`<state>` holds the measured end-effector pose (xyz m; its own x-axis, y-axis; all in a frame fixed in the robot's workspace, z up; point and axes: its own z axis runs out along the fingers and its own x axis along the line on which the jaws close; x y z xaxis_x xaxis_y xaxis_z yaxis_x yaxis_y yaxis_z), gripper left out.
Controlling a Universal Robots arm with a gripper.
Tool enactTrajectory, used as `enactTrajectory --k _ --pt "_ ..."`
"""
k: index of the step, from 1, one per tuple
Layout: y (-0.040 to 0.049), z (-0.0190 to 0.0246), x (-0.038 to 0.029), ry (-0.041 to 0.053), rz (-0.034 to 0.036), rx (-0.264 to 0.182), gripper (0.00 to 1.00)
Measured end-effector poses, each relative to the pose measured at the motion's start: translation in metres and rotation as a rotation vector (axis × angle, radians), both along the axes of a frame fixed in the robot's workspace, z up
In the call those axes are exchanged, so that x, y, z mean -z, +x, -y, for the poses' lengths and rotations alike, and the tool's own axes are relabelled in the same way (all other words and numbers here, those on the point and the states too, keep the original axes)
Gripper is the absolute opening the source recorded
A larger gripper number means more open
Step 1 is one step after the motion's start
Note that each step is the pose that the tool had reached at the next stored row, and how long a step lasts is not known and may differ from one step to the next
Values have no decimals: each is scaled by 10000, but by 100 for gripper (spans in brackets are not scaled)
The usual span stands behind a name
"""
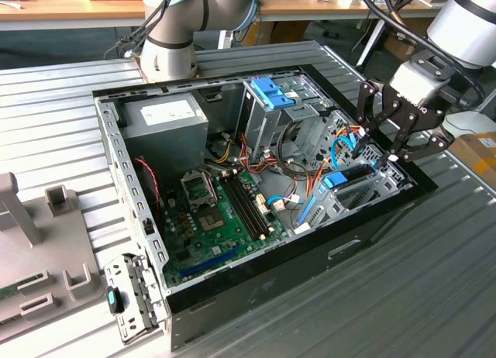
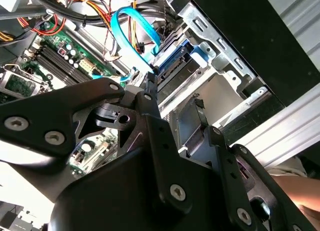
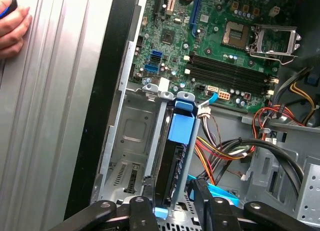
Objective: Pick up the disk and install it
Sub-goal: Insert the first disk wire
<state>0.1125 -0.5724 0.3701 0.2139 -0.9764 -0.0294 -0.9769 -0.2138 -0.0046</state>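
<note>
The disk (image 1: 349,177) stands on edge in a metal bay at the corner of the open computer case (image 1: 263,277), on the exterior view's right. Its dark body and bright blue rail (image 3: 180,128) run along the bay in the first wrist view. My gripper (image 1: 377,153) hangs just above the disk's outer end, open. Its black fingers (image 3: 142,211) stand one on each side of the disk without closing on it. In the second wrist view the gripper (image 2: 175,103) hovers over the blue-railed disk (image 2: 182,58).
A green motherboard (image 1: 225,211) covers part of the case floor. Blue and orange cables (image 1: 341,145) loop beside the bay. A silver drive cage with a blue clip (image 1: 273,94) stands at the back. A person's hand (image 3: 12,28) rests on the ribbed table outside the case.
</note>
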Motion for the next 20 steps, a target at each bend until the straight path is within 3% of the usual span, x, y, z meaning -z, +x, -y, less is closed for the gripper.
enactTrajectory --k 5,11,20 --pt "14 -15 0 1 0 -30 44" --pt "99 -55 0 0 0 -334 44" --pt "122 -89 0 1 0 -532 44"
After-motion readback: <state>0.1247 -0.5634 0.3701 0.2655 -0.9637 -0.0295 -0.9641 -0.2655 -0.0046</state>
